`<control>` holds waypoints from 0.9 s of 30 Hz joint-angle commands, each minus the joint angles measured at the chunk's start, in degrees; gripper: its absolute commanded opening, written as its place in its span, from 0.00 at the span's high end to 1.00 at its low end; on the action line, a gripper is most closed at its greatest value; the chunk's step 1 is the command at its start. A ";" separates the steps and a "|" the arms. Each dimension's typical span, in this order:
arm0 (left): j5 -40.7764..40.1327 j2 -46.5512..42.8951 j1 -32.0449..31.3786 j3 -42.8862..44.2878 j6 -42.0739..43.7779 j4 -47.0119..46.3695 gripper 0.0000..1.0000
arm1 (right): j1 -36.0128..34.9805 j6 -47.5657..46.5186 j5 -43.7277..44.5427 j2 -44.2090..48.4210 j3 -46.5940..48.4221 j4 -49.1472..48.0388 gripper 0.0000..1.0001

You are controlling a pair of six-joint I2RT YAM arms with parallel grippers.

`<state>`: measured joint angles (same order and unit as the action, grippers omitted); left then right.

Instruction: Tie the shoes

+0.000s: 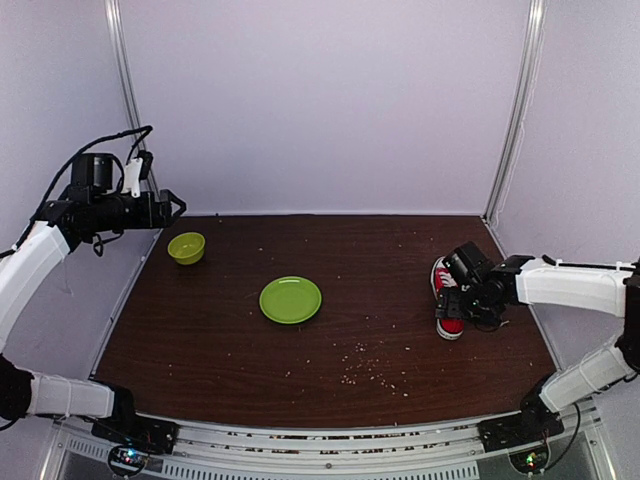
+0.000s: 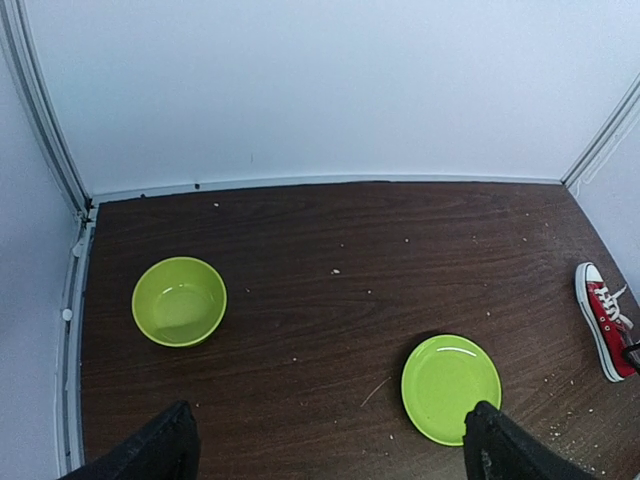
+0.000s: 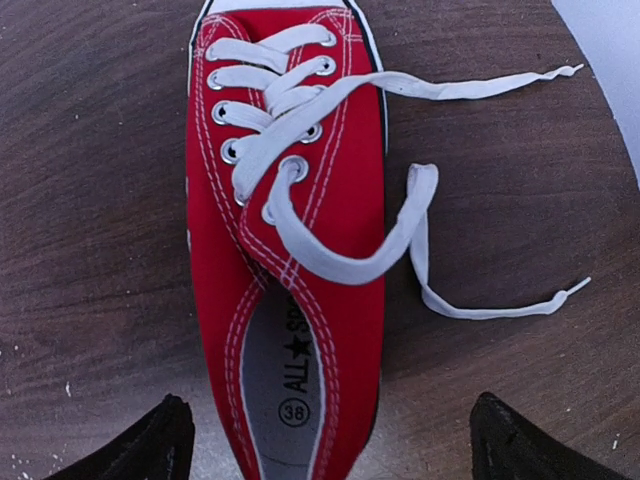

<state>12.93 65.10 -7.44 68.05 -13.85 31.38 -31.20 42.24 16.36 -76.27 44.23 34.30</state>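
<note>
**Tabletop (image 1: 200, 340):** dark wood grain. You have pale crumbs (image 1: 370, 372) scattered over it, thickest toward the near edge.

**Plate (image 1: 290, 299):** green, flat, lying about mid-tabletop.

**Shoe (image 3: 300, 230):** red, sitting upright on its sole near the right edge, well apart from the plate. Its white laces (image 3: 400, 240) are threaded through the eyelets but untied. Both loose ends trail off one side onto the wood.

**Bowl (image 1: 186, 247):** green, standing in the far left corner.

**Room:** you are looking at plain white walls (image 1: 320, 100) on three sides, with metal posts (image 1: 515, 110) at the back corners.

**Right tool (image 3: 335, 445):** your right tool hangs low over the heel end of the shoe. Its fingers are spread wide, one on each side of the shoe in the wrist view. It grips nothing, and you cannot tell from these views whether it touches the shoe.

**Left tool (image 2: 330, 445):** your left tool is raised above the far left of the tabletop, near the bowl. Its fingers are wide apart and it is empty.
</note>
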 commanded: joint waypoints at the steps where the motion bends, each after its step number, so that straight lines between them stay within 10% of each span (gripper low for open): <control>1: 1.00 0.34 0.33 0.50 -0.37 -1.59 0.06 | 0.09 -2.01 0.11 -6.78 2.33 -5.70 0.07; 14: 0.55 3.61 0.32 1.06 -0.02 -0.30 0.06 | 0.96 -1.23 -4.09 -18.08 5.67 -8.47 0.03; 27: -0.33 4.31 0.32 1.21 0.05 -0.04 0.06 | -6.56 0.31 -9.55 -12.81 4.83 -3.56 0.40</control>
<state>12.86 69.34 -7.44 68.05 -13.85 31.64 -32.53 40.84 12.99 -92.49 49.50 29.19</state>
